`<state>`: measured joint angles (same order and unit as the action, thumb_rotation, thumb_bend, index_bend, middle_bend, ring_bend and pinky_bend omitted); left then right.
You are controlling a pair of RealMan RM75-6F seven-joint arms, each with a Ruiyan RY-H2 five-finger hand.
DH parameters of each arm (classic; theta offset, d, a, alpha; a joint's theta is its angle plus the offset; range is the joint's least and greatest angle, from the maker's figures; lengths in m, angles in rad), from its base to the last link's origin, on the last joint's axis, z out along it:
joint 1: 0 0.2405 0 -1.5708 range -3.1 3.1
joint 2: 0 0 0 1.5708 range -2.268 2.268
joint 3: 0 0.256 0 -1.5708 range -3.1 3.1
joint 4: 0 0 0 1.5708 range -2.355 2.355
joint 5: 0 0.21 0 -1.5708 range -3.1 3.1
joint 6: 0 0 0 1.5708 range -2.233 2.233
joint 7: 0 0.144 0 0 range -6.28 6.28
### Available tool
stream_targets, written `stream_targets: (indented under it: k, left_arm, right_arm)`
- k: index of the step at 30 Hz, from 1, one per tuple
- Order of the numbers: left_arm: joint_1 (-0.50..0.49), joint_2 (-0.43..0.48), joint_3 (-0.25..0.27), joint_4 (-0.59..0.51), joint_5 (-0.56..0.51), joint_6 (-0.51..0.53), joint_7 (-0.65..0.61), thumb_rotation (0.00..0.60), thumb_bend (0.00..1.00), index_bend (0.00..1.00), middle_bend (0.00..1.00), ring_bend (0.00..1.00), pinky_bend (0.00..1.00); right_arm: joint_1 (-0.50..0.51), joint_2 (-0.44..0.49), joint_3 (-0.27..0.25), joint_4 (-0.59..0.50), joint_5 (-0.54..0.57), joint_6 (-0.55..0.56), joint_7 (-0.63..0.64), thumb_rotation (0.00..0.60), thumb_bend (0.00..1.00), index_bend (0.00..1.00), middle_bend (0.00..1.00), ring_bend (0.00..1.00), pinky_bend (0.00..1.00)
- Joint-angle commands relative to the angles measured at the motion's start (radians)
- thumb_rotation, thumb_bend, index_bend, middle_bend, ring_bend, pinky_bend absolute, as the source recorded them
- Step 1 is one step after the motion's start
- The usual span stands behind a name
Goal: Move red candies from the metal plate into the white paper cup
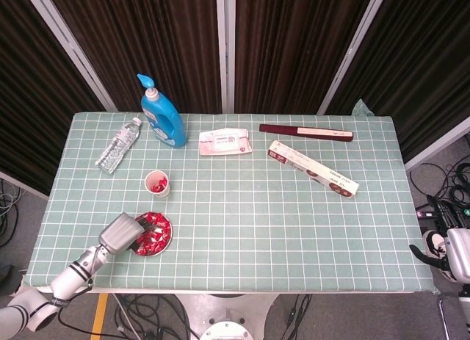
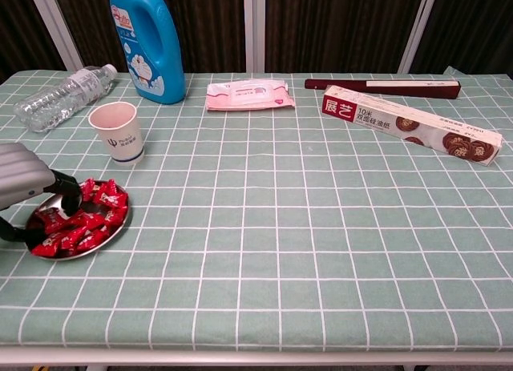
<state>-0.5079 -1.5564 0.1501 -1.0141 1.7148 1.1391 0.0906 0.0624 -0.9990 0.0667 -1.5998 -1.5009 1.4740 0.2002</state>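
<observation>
A round metal plate (image 1: pixel 168 233) (image 2: pixel 109 239) near the table's front left corner holds a heap of red candies (image 1: pixel 153 234) (image 2: pixel 82 222). Just behind it stands the white paper cup (image 1: pixel 158 183) (image 2: pixel 118 131), with some red candies inside in the head view. My left hand (image 1: pixel 123 233) (image 2: pixel 27 187) hangs over the plate's left side. Its dark fingers (image 2: pixel 67 183) reach down among the candies and the thumb sits apart at the plate's near-left rim. I see no candy lifted. My right hand (image 1: pixel 449 252) stays off the table's right edge, low and partly cut off.
At the back left lie a clear water bottle (image 1: pixel 118 145) and an upright blue detergent bottle (image 1: pixel 162 114). A wipes pack (image 1: pixel 225 142), a dark red flat box (image 1: pixel 305 132) and a long foil box (image 1: pixel 313 168) sit further right.
</observation>
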Motion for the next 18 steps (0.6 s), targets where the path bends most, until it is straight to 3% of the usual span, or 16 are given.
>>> stream_targets:
  k: [1,14,18]
  left_arm:
    - [-0.003,-0.003,-0.001,0.002,-0.004,-0.011,0.001,0.600,0.23,0.54,0.56,0.93,1.00]
    - [-0.012,0.000,-0.009,-0.014,-0.017,-0.020,-0.057,0.600,0.43,0.66,0.69,0.95,1.00]
    - [-0.013,0.033,-0.027,-0.069,-0.031,-0.001,-0.086,0.600,0.43,0.67,0.70,0.95,1.00]
  right_arm:
    - [0.000,0.000,0.000,0.000,0.000,0.001,0.001,0.600,0.10,0.00,0.14,0.10,0.44]
    - [-0.003,0.001,0.000,0.004,0.000,0.004,0.010,0.600,0.10,0.00,0.14,0.10,0.44]
    - [-0.001,0.000,0.001,0.006,-0.001,0.003,0.011,0.600,0.10,0.00,0.14,0.10,0.44]
